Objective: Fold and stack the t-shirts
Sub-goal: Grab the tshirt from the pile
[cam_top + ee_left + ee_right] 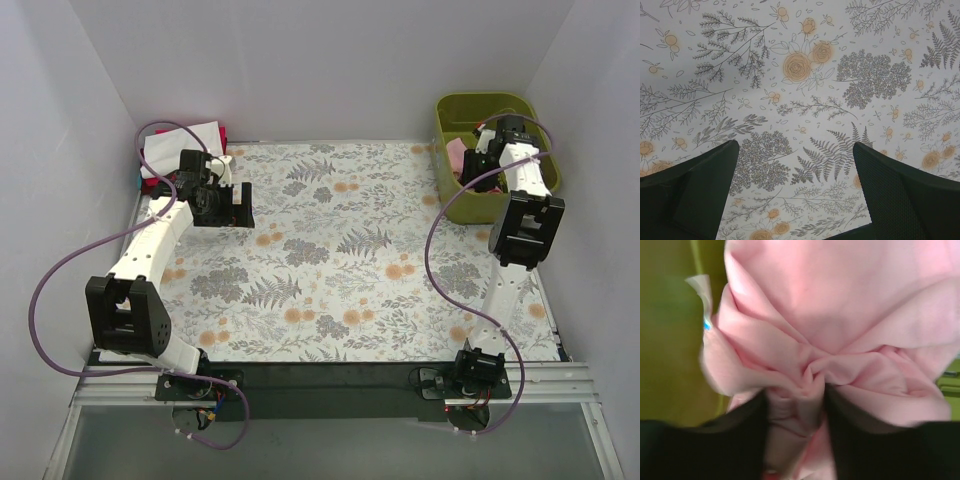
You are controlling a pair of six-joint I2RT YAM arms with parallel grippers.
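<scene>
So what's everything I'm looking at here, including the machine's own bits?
olive-green plastic bin: one, far-right corner.
light pink soft cloth t-shirt: one, bunched inside that bin.
folded t-shirt pile: count unclear, white on top with red edges, far-left corner.
floral-patterned tablecloth: one, white with grey leaves and orange flowers, covering the table.
purple cables: two, one looping off each arm.
robot arms: two, white with black joints, based at the near edge.
left fingers: two, black, open above bare tablecloth.
right fingers: two, black, shut on the pink t-shirt.
</scene>
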